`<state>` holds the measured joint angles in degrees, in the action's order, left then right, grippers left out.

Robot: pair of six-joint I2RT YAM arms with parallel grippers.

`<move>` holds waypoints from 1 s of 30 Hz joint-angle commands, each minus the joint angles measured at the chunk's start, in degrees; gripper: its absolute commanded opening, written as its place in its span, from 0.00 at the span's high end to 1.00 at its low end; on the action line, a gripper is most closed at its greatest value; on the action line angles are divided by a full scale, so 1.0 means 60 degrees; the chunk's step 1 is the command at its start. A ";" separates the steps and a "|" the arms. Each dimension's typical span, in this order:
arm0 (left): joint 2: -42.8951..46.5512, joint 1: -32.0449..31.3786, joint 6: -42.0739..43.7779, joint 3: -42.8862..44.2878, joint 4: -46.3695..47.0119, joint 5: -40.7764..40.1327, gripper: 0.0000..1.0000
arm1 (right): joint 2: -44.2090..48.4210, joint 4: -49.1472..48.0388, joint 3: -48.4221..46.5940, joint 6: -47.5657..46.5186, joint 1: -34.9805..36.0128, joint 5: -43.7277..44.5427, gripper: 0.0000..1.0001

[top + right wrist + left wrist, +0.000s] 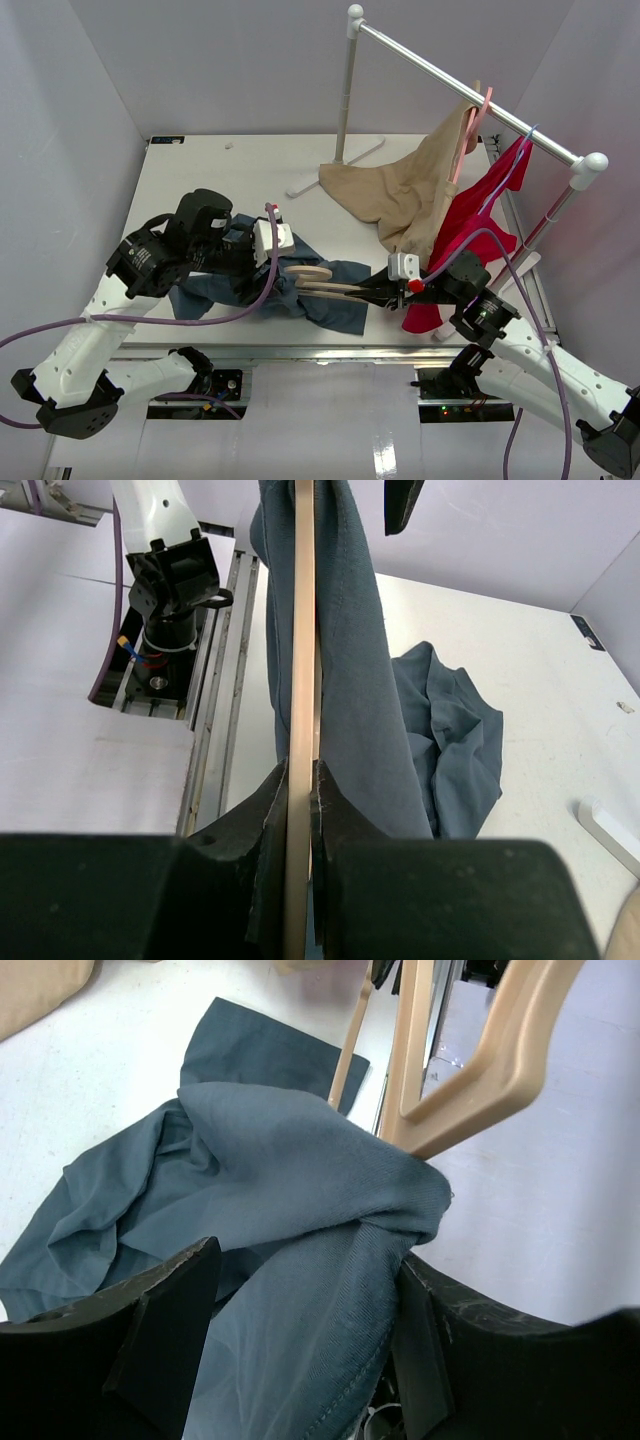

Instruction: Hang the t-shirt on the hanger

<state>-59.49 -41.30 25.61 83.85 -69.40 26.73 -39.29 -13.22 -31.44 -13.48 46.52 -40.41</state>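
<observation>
T-shirt [345,308] draped over a hanger [312,273] end, lower centre of frame.
Left tool [300,1305] pinches the fabric; right tool [300,790] is clamped on the hanger.

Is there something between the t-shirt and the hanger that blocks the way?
Nothing visible does. The t-shirt already drapes over one end of the hanger, which the right gripper clamps. Its fabric also lies between the fingers of the left gripper.
</observation>
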 commanded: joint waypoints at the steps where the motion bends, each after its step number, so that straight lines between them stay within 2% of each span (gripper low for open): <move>1: 0.0243 -0.0056 0.0078 0.0087 -0.0137 0.0407 0.24 | 0.0216 -0.0321 -0.0693 -0.0273 -0.0124 -0.0364 0.92; 3: 0.0272 -0.0060 0.0107 -0.0012 -0.0137 0.0460 0.25 | 0.0244 -0.0329 -0.0693 -0.0249 -0.0185 -0.0445 0.92; 6: 0.0233 -0.0074 0.0155 -0.0265 -0.0224 0.0526 0.31 | 0.0264 -0.0332 -0.0708 -0.0215 -0.0223 -0.0370 0.92; 8: 0.0196 -0.0074 0.0192 -0.0533 -0.0225 0.0806 0.41 | 0.0252 -0.0332 -0.0817 -0.0190 -0.0321 -0.0296 0.92; 10: 0.0118 -0.0074 0.0037 -0.0638 -0.0198 0.0969 0.61 | 0.0173 -0.0326 -0.1019 -0.0154 -0.0387 -0.0305 0.92; 12: -0.0004 -0.0074 0.0008 -0.0562 -0.0220 0.1016 0.90 | -0.0009 -0.0266 -0.1217 -0.0127 -0.0415 -0.0401 0.92; 14: -0.0069 -0.0074 -0.0018 -0.0357 -0.0144 0.1157 0.99 | -0.0228 -0.0112 -0.1461 -0.0127 -0.0441 -0.0479 0.92; 18: 0.0010 -0.0074 0.0154 -0.0293 0.0048 0.1417 1.00 | -0.0323 -0.0155 -0.1557 -0.0113 -0.0429 -0.0631 0.92; 22: 0.0443 -0.0074 -0.0001 -0.1062 0.0606 0.1050 1.00 | -0.0388 -0.0127 -0.1792 0.0103 -0.0443 -0.0199 0.89; 24: 0.0820 -0.0074 -0.0280 -0.1450 0.1134 0.0369 1.00 | -0.0471 -0.0127 -0.1940 0.0327 -0.0443 0.0279 0.68; 26: 0.1235 -0.0070 -0.1177 -0.1713 0.1948 -0.0596 1.00 | -0.0566 -0.0136 -0.2045 0.0897 -0.0443 0.1220 0.51; 29: 0.1671 -0.0074 -0.2377 -0.2299 0.2971 -0.2585 1.00 | -0.0557 0.0071 -0.2227 0.2547 -0.0443 0.4161 0.37; 30: 0.1766 -0.0074 -0.2731 -0.2411 0.3297 -0.2791 1.00 | -0.0496 0.0090 -0.2123 0.2689 -0.0443 0.4587 0.37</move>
<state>-52.50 -41.80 20.33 72.19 -62.00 24.19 -43.06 -9.16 -41.26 -7.99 43.79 -32.15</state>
